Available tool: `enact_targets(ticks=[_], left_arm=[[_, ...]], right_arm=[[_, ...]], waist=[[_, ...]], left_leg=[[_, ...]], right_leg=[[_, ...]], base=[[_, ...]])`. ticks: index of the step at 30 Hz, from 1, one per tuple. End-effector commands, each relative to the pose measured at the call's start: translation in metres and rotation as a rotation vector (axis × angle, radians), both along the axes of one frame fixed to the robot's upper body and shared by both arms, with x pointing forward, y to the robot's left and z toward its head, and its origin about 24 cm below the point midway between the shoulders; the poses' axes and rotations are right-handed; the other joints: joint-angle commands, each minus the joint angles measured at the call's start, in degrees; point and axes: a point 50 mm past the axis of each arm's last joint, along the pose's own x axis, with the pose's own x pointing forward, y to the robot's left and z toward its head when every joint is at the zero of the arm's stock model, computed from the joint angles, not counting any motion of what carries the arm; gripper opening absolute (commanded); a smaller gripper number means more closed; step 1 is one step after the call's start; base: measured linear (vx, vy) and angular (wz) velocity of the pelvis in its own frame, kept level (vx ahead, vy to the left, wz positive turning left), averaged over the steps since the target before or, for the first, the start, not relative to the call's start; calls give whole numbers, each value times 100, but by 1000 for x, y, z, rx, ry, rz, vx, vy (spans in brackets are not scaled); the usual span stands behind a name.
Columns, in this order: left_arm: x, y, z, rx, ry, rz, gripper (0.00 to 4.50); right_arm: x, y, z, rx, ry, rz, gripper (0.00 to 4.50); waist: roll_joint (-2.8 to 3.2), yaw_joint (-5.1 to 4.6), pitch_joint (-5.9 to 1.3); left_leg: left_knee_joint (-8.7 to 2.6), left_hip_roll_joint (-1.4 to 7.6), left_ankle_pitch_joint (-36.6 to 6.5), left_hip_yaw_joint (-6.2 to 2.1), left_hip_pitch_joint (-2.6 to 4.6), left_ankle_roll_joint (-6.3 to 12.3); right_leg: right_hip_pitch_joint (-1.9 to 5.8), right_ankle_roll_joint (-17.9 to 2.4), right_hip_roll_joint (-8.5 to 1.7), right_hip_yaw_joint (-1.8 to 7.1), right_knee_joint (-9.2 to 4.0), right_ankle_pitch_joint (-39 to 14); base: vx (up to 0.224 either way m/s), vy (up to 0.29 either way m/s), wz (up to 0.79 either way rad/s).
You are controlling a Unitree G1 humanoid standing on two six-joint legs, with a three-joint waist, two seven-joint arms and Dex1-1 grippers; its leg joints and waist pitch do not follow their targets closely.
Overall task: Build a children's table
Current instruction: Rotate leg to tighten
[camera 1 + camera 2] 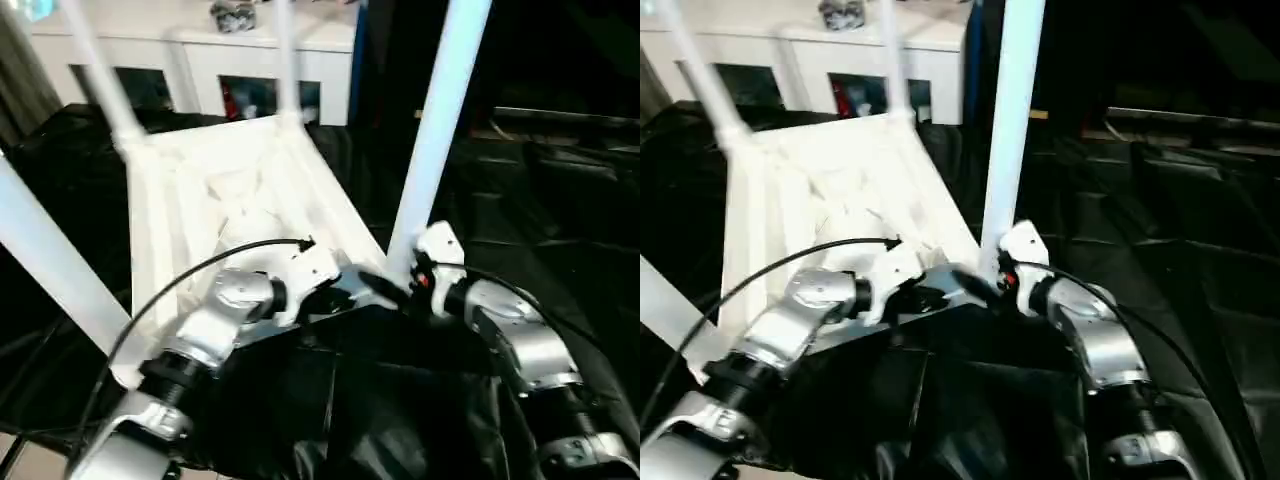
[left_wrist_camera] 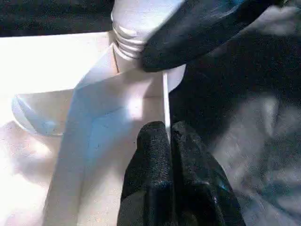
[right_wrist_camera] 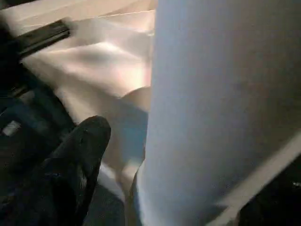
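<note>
The tabletop point(image 1: 240, 200) lies underside up on the black table point(image 1: 560, 230), long axis running from 6 toward 12 o'clock. Four legs point(image 1: 437, 130) stand in its corner sockets, pointing up. The left gripper point(image 2: 170, 141) is pinched closed on the thin rim at the near corner. The left wrist view shows the leg's threaded base; the right wrist view shows one finger point(image 3: 77, 160) of the right gripper point(image 1: 385, 285) beside the near right leg, its jaws apart.
</note>
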Motion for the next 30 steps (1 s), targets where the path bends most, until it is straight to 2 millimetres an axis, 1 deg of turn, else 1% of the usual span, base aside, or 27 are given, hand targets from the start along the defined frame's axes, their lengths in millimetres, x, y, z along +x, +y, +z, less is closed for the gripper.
enact_targets(ticks=[1, 2, 3, 5, 6, 8, 10, 11, 12, 13, 14, 15, 17, 18, 22, 26, 28, 30], left_arm=[[-5, -3, 8, -45, -14, -90, 0], [-6, -2, 8, -44, -10, -98, 0], [-6, -1, 8, -44, -7, -104, 0], [-8, 1, 8, -44, 4, -120, 0], [-9, 2, 8, -42, 8, -130, 0], [-10, 7, 8, -38, 20, -148, 0], [-11, 9, 8, -37, 28, -156, 0], [-12, 11, 7, -35, 38, -167, 0], [-13, 12, 7, -32, 46, -178, 0], [-14, 13, 7, -31, 49, -185, 0], [-14, 14, 7, -29, 52, -186, 0], [-15, 15, 6, -27, 56, -188, 0], [-15, 17, 6, -24, 59, -192, 0], [-15, 17, 6, -23, 60, -193, 0], [-16, 19, 6, -19, 70, -198, 0], [-14, 17, 4, -11, 60, -171, 0], [-9, 13, 2, -3, 52, -102, 0], [-5, 10, 1, 1, 40, -55, 0]], right_arm=[[-10, 3, -2, 1, 40, 117, 396], [-11, 2, -1, -1, 43, 128, 396], [-11, 1, -1, -2, 45, 135, 372], [-12, 0, 0, -3, 49, 149, 372], [-13, -1, 0, -6, 54, 164, 358], [-17, -2, 0, -21, 65, 207, 335], [-18, -2, 0, -23, 66, 216, 323], [-20, -2, 0, -24, 68, 228, 308], [-21, -2, 0, -25, 70, 240, 308], [-21, -2, 1, -24, 72, 247, 286], [-21, -2, 1, -24, 73, 250, 286], [-22, -2, 1, -24, 74, 253, 283], [-22, -2, 1, -26, 76, 259, 252], [-22, -2, 1, -26, 77, 261, 252], [-25, -1, 0, -22, 91, 277, 214], [-28, 2, -4, 1, 111, 276, 203], [-32, 7, -9, 34, 139, 283, 200], [-34, 11, -12, 54, 153, 277, 199]], waist=[[-35, 12, -348], [-36, 18, -345], [-36, 30, -345], [-41, 36, -335], [-41, 41, -336], [-44, 59, -339], [-59, 85, -348], [-59, 83, -354], [-58, 91, -356], [-56, 97, -354], [-52, 100, -352], [-52, 101, -354], [-53, 98, -350], [-50, 101, -349], [-50, 100, -353], [-51, 101, -358], [-59, 109, -353], [-55, 120, -329]], left_leg=[[-397, 379, -856, -182, 64, 488], [-398, 381, -885, -179, 69, 482], [-396, 382, -907, -178, 72, 464], [-405, 386, -951, -176, 85, 396], [-406, 388, -954, -177, 88, 385], [-402, 383, -928, -176, 84, 371], [-398, 390, -836, -174, 82, 391], [-392, 384, -779, -171, 79, 406], [-387, 381, -764, -170, 82, 410], [-387, 386, -749, -170, 79, 429], [-385, 386, -739, -168, 76, 435], [-385, 384, -736, -169, 73, 435], [-388, 387, -794, -170, 80, 414], [-389, 386, -801, -171, 82, 405], [-387, 382, -779, -170, 84, 386], [-382, 382, -723, -169, 78, 411], [-378, 379, -774, -167, 80, 398], [-394, 386, -910, -164, 116, 370]], right_leg=[[260, -1449, -503, 284, -411, -680], [258, -1446, -508, 286, -417, -725], [258, -1446, -512, 289, -419, -796], [244, -1436, -507, 288, -432, -957], [243, -1430, -507, 287, -432, -977], [251, -1416, -509, 291, -428, -968], [252, -1410, -512, 292, -401, -847], [253, -1422, -507, 290, -395, -766], [253, -1426, -508, 289, -391, -737], [256, -1438, -513, 289, -386, -714], [255, -1443, -510, 288, -387, -701], [256, -1445, -507, 285, -381, -701], [251, -1434, -509, 284, -393, -795], [252, -1431, -512, 285, -396, -816], [253, -1413, -505, 288, -392, -804], [259, -1446, -502, 285, -380, -679], [261, -1437, -512, 288, -394, -765], [228, -1405, -499, 287, -431, -1009]], base=[[0, 0, 0], [0, 0, 0], [0, 0, 0], [0, 0, 0], [0, 0, 0], [0, 0, 0], [0, 0, 0], [0, 0, 0], [0, 0, 0], [0, 0, 0], [0, 0, 0], [0, 0, 0], [0, 0, 0], [0, 0, 0], [0, 0, 0], [0, 0, 0], [0, 0, 0], [0, 0, 0]])
